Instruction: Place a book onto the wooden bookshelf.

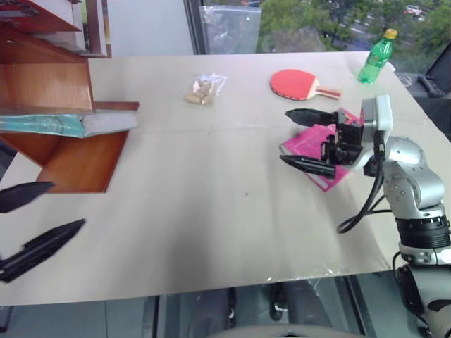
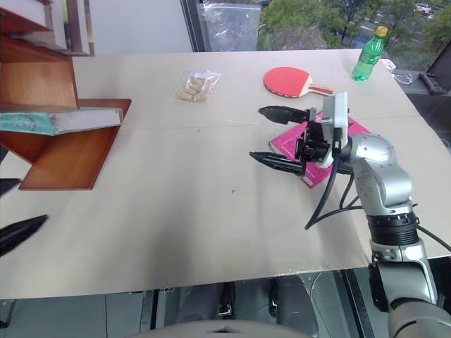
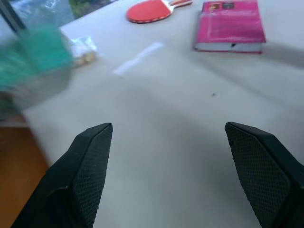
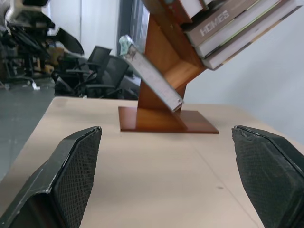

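Note:
The teal-green book (image 1: 63, 124) lies flat on a board of the wooden bookshelf (image 1: 79, 163) at the table's left, its page edge jutting past the upright panel. In the right wrist view the book (image 4: 152, 71) shows edge-on against the reddish-brown uprights. My left gripper (image 1: 68, 204) is open nearer to me than the shelf's base, apart from the book, with nothing between its fingers. My right gripper (image 1: 285, 136) is open at mid-right, pointing left, well above the table near a magenta-pink book (image 1: 311, 146), and holds nothing.
On the far side of the beige table (image 1: 211, 232) lie a red table-tennis paddle (image 1: 299, 84) and a clear bag of snacks (image 1: 203, 89); a green bottle (image 1: 375, 56) stands at the far right. More books (image 4: 228, 23) fill the shelf's upper boards.

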You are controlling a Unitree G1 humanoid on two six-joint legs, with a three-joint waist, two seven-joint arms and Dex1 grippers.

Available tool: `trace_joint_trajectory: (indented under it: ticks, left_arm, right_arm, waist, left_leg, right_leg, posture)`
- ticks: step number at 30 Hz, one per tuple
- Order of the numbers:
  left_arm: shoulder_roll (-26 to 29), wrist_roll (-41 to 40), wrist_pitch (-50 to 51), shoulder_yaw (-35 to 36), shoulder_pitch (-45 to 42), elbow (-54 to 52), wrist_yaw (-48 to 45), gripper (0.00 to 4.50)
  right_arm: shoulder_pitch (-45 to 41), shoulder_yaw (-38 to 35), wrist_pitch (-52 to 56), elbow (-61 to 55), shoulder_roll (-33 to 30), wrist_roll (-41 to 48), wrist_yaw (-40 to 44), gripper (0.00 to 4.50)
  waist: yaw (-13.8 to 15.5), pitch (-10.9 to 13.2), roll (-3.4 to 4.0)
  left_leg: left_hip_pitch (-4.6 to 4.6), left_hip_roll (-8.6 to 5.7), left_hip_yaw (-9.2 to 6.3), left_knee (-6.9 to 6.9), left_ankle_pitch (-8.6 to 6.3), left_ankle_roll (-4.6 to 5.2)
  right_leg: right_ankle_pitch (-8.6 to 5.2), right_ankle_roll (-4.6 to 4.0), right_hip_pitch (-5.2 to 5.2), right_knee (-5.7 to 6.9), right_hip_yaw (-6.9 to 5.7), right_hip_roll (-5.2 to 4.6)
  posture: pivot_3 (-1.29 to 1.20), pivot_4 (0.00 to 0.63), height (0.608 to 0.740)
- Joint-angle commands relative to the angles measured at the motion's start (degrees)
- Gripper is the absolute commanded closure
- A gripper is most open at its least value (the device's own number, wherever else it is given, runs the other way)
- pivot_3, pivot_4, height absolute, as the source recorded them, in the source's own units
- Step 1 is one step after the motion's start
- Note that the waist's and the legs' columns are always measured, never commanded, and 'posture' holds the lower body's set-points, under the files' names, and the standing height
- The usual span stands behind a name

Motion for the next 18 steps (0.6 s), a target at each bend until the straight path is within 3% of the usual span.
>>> trace_joint_trajectory:
  ticks: [1, 4, 6, 9, 15, 18]
  left_arm:
    - [-6.92, 4.59, -7.83, -18.59, -7.41, -3.21, 14.49, 0.54]
    - [-14.56, 13.6, -15.2, -37.39, -18.31, -1.09, 27.28, 0.54]
    - [-18.74, 17.05, -18.5, -44.28, -22.18, 1.37, 32.68, 0.54]
    - [-24.84, 23.28, -23.44, -51.95, -25.38, 5.73, 41.72, 1.34]
    - [-31.73, 35.74, -38.06, -55.77, -23.26, 10.88, 55.61, 4.14]
    - [-31.12, 40.68, -45.4, -56.3, -23.85, 13.12, 58.92, 4.14]
  right_arm:
    - [2.22, -2.65, 2.05, -6.29, -1.71, 1.54, -2.62, 0.0]
    - [4.68, -4.21, 3.71, -10.33, -3.05, 2.24, -5.37, 0.0]
    - [5.74, -4.96, 4.35, -12.17, -3.71, 2.58, -6.71, 0.0]
    - [6.46, -6.1, 4.79, -13.89, -4.68, 2.83, -8.1, 0.0]
    - [5.88, -6.64, 4.49, -13.77, -5.32, 3.27, -8.71, 0.0]
    - [5.49, -6.44, 4.0, -13.02, -5.17, 3.15, -8.53, 0.0]
  waist:
    - [0.53, 0.0, 0.02]
    - [1.28, -0.07, -0.28]
    - [1.06, -0.16, -0.44]
    - [0.77, -0.17, -0.46]
    - [0.86, -0.17, -0.46]
    - [1.11, -0.17, -0.47]
  left_leg:
    - [0.18, -0.05, 0.0, -0.02, -0.01, 0.0]
    - [0.45, -0.1, -0.1, -0.04, -0.02, 0.01]
    - [0.51, -0.16, -0.08, 0.02, 0.0, 0.04]
    - [0.6, -0.15, 0.03, 0.02, -0.02, 0.08]
    - [0.51, 0.05, -0.07, -0.05, -0.02, 0.08]
    - [0.41, 0.03, -0.06, -0.06, -0.03, 0.09]
  right_leg:
    - [0.0, 0.0, 0.17, 0.03, 0.01, 0.0]
    - [0.13, -0.17, 0.55, -0.06, -0.06, 0.06]
    - [0.26, -0.2, 0.66, -0.06, -0.03, 0.08]
    - [0.28, -0.18, 0.69, -0.11, 0.1, 0.09]
    - [0.26, -0.21, 0.58, -0.18, 0.07, 0.14]
    - [0.26, -0.2, 0.49, -0.19, 0.05, 0.12]
  posture:
    - [0.0, 0.15, 0.74]
    - [0.0, 0.15, 0.74]
    - [0.0, 0.15, 0.74]
    - [0.0, 0.15, 0.74]
    - [0.0, 0.15, 0.74]
    - [0.0, 0.15, 0.74]
